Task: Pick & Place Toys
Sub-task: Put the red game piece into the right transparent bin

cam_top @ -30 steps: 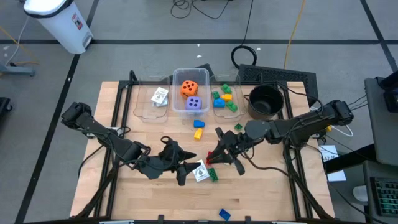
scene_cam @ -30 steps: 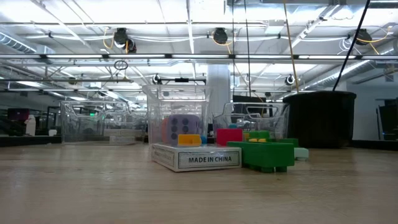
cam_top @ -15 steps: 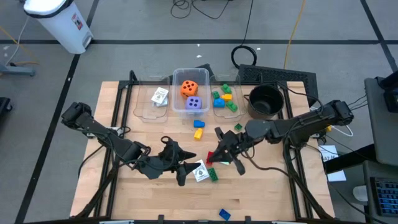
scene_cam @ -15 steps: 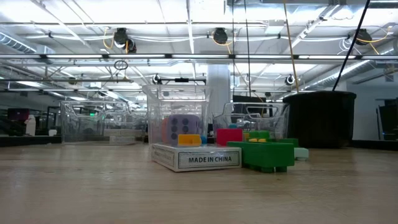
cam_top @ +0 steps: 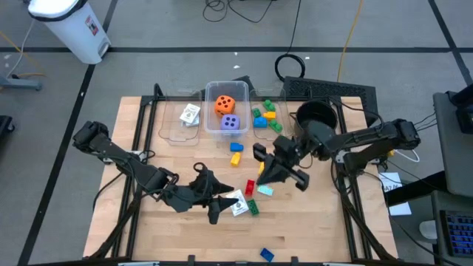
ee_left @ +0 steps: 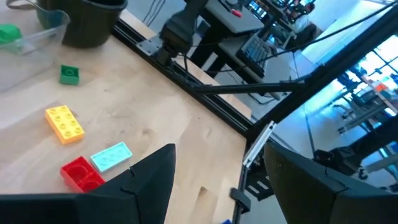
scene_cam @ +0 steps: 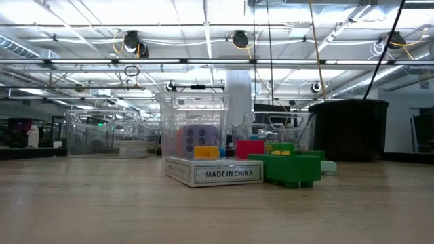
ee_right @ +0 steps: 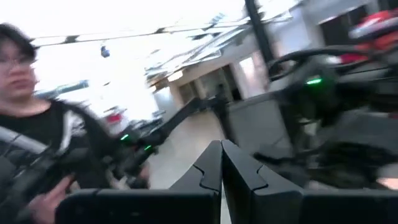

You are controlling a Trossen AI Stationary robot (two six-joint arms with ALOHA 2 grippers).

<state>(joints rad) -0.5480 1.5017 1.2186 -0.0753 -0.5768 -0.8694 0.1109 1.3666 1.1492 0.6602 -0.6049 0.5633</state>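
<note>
Nearest the front edge of the desk (cam_top: pixel 310 222), a blue brick (cam_top: pixel 267 254) is left lying alone. A bit further in, the left tool (cam_top: pixel 219 205) is kept spread wide beside the card box (cam_top: pixel 237 204) and green brick (cam_top: pixel 253 207), nothing grasped, same spot as a second ago. The red brick (cam_top: pixel 250 186) and pale blue brick (cam_top: pixel 265 191) are now uncovered, since the right tool (cam_top: pixel 264 175) has been lifted and swung back toward the bins; it's clenched shut and empty. Further back, the dice (cam_top: pixel 225 104) are kept in the middle bin (cam_top: pixel 226 114).
</note>
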